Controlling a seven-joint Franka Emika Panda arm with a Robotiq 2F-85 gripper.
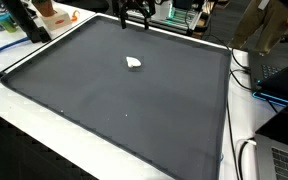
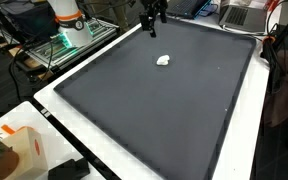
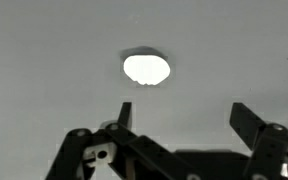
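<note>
One small white lump [image 1: 134,63] lies alone on the dark mat [image 1: 114,120] that covers the worktop [image 1: 24,120], toward the far side in both exterior views. The pincer [image 1: 136,17] hangs over the mat's far edge, near the lump but apart from it, jaws spread wide and empty. The wrist view shows the lump ahead of the fingertips [image 3: 124,108]. By my judgement the work is at its start: nothing is touched or gripped yet.
</note>
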